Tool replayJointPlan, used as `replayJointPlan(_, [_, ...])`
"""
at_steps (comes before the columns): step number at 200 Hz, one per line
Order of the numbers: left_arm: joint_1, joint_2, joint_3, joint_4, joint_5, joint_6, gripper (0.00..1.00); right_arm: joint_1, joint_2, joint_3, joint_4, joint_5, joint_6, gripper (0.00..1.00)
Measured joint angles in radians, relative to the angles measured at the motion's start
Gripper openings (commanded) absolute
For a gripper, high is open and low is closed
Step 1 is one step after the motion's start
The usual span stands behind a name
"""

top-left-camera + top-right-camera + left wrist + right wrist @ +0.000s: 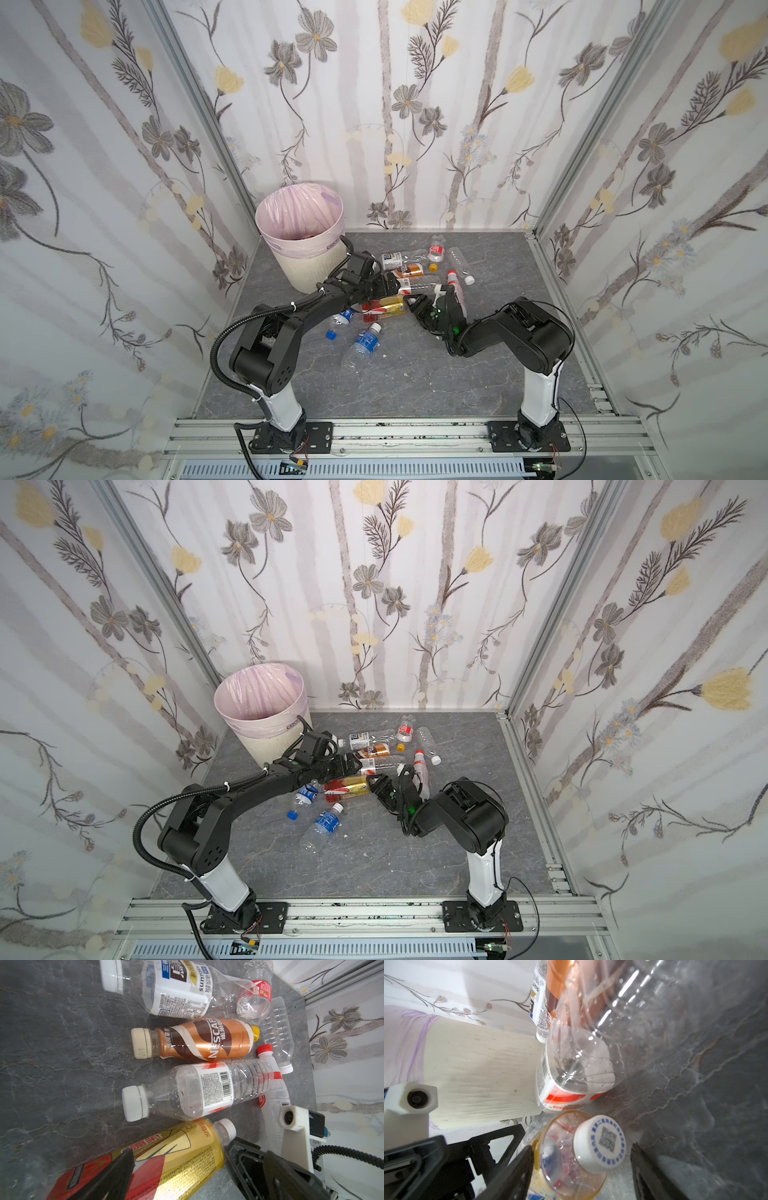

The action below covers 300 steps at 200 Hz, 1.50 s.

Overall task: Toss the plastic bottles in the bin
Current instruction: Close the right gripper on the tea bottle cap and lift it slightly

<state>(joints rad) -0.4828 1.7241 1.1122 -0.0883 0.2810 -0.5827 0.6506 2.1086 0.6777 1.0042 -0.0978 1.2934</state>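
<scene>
Grey marbled flooring (415, 382) lies between floral-papered walls (415, 104). In the far left corner the bin (305, 266) stands upright, its pink liner folded over the rim. On the floor the plastic bottles (409, 271) lie on their sides, scattered from just beside the bin toward the middle. Both arms reach into that cluster and meet at one gold-and-red bottle (176, 1159). Over its body hangs the left gripper (388, 287), jaws spread as wide as they go. In the left wrist view one black finger (116, 1174) shows above the red end of the label, with the bottle lying below and between the jaws. From the cap end the right gripper (417, 308) faces it, jaws parted partway on either side of the white cap (600, 1145). One of its fingers (517, 1172) sits close against the bottle's shoulder, perhaps touching, though the blur leaves that unsure; the other stands clear of the cap, so the bottle is not pinched. Just beside the gold bottle, on the side away from the robot's bases, lies a clear bottle with a white-and-red label (197, 1088), then a brown coffee bottle (203, 1040), then a white-labelled bottle (178, 989) nearest the bin. A blue-labelled water bottle (365, 343) lies nearer the arms' bases, apart from both grippers.
</scene>
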Motion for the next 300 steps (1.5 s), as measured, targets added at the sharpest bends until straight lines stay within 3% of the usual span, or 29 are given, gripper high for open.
replayJointPlan(82, [0.0, -0.003, 0.0, -0.005, -0.008, 0.007, 1.0, -0.008, 0.04, -0.033, 0.121, 0.023, 0.065, 0.65])
replayJointPlan(300, [0.0, -0.01, 0.0, -0.02, -0.016, 0.019, 1.0, -0.008, 0.117, -0.01, 0.211, 0.027, 0.139, 0.39])
